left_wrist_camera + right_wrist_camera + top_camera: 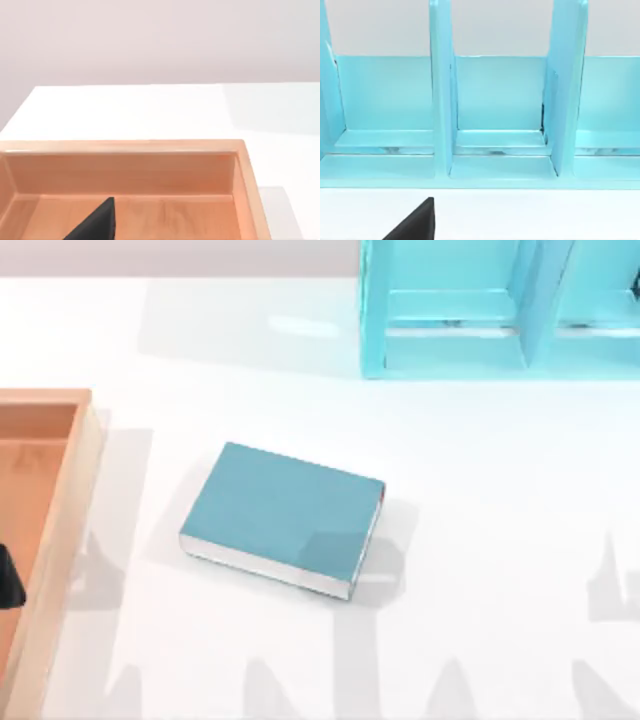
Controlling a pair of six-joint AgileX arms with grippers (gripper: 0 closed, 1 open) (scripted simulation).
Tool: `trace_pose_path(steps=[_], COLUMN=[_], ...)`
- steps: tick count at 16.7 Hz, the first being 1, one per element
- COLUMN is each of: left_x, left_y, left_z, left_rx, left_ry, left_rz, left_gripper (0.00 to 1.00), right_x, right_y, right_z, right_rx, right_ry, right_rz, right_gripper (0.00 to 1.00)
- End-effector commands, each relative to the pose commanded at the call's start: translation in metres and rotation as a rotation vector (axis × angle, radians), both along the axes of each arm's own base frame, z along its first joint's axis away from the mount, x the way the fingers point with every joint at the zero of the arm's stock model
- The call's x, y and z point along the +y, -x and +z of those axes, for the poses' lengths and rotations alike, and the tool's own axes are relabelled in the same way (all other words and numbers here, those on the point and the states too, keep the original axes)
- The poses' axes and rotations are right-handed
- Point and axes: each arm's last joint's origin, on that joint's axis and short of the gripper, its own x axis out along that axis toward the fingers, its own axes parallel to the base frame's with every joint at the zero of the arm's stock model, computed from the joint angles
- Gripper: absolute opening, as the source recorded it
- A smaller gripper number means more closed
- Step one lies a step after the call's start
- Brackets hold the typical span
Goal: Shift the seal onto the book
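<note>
The teal-blue book (283, 517) lies flat near the middle of the table, white page edges facing the front. A thin reddish-orange sliver (382, 497) is part of the book's right edge; the seal is not in view. My left gripper (6, 582) is a dark shape at the far left edge, over the wooden tray, well away from the book. A black part of it (96, 225) shows above the tray floor in the left wrist view. A black part of my right gripper (416, 224) shows over the white table in front of the shelf.
A shallow wooden tray (70, 510) stands along the left edge, its rim (150, 146) seen in the left wrist view. A light-blue shelf unit (450, 350) with upright dividers (442, 100) stands at the back right. Bare white table surrounds the book.
</note>
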Motion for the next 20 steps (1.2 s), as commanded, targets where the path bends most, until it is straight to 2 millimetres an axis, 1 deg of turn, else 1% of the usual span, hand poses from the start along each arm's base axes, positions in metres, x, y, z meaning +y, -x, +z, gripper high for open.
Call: trace_pose_path(steps=[2,4,6,8,9,12,15,17,20], left_x=[0.003,0.008,0.014,0.023,0.028,0.046,0.065,0.077,0.090], left_y=[-0.006,-0.020,-0.044,-0.077,-0.095,-0.148,-0.191,-0.211,-0.228], left_z=[0.022,0.045,0.064,0.076,0.079,0.075,0.061,0.053,0.047], left_rx=[0.115,0.265,0.445,0.631,0.723,0.983,1.195,1.298,1.392], left_ry=[-0.020,-0.035,-0.043,-0.043,-0.040,-0.024,-0.001,0.015,0.033], left_rz=[0.019,0.035,0.046,0.050,0.049,0.039,0.021,0.008,-0.008], left_gripper=[1.00,1.00,1.00,1.00,1.00,1.00,1.00,1.00,1.00], right_x=[0.000,0.000,0.000,0.000,0.000,0.000,0.000,0.000,0.000], right_y=[0.000,0.000,0.000,0.000,0.000,0.000,0.000,0.000,0.000], right_z=[0.000,0.000,0.000,0.000,0.000,0.000,0.000,0.000,0.000], right_rx=[0.000,0.000,0.000,0.000,0.000,0.000,0.000,0.000,0.000], right_ry=[0.000,0.000,0.000,0.000,0.000,0.000,0.000,0.000,0.000], right_rz=[0.000,0.000,0.000,0.000,0.000,0.000,0.000,0.000,0.000], right_gripper=[1.00,1.00,1.00,1.00,1.00,1.00,1.00,1.00,1.00])
